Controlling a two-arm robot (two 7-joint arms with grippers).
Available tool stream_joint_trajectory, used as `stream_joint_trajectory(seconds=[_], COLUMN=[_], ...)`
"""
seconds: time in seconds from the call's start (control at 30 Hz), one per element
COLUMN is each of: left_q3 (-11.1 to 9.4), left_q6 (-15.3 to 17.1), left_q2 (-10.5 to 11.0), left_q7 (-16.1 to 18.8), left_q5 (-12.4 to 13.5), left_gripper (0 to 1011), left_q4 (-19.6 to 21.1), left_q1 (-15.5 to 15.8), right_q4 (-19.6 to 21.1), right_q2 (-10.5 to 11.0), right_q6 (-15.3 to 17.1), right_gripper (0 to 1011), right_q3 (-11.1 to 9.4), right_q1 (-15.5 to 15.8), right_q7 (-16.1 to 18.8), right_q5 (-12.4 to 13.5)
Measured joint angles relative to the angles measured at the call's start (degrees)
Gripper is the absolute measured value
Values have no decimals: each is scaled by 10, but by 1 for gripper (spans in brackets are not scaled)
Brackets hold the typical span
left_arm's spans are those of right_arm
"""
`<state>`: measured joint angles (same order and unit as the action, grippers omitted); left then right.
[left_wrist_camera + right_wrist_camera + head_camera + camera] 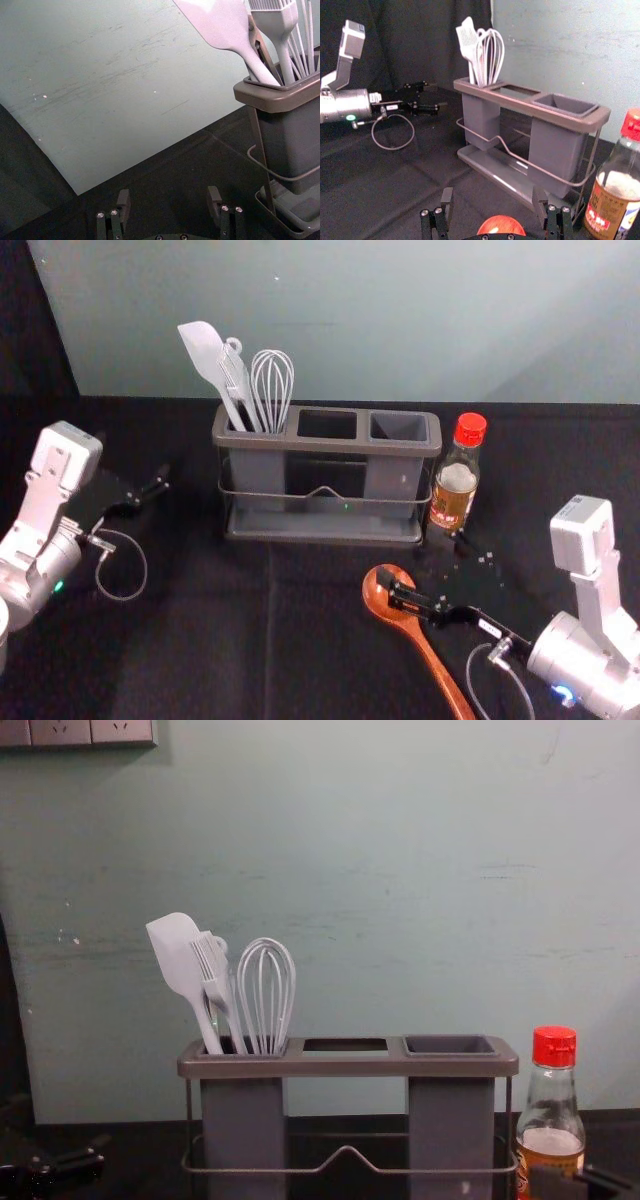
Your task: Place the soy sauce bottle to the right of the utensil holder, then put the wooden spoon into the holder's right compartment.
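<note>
L gripper (pixel 133 457) is held over the desk (pixel 200 650), L of the utensil holder (pixel 325 444), w/ fingers apart. In the holder's L compartment (pixel 258 472), spatula (pixel 203 348), brush (pixel 237 382) & whisk (pixel 272 385) are stood, heads up. Wooden spoon (pixel 435 665) is laid in front of the holder, toward its R end, bowl nearest it. Nr the bowl, R gripper (pixel 422 558) is held w/ fingers apart, one seen across it. Soy sauce btl (pixel 455 490) is stood upright just R of the holder.

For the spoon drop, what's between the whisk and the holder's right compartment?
The middle opening of the utensil holder, with nothing standing in it, lies between the whisk and the right compartment. The head view shows this.
</note>
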<state>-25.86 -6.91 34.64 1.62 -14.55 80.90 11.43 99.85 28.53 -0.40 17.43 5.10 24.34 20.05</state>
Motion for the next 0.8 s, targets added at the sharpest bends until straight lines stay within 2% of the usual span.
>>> stream_joint_trajectory(seconds=[0.8], left_q3=[0], left_q6=[0], left_q2=[0], left_q7=[0], left_q5=[0], left_gripper=[1005], left_q4=[0], left_q1=[0], right_q4=[-3], right_q2=[-1], right_q6=[-4], right_gripper=[1002], right_q3=[1], right_q1=[-1], right_q7=[1], right_q5=[2])
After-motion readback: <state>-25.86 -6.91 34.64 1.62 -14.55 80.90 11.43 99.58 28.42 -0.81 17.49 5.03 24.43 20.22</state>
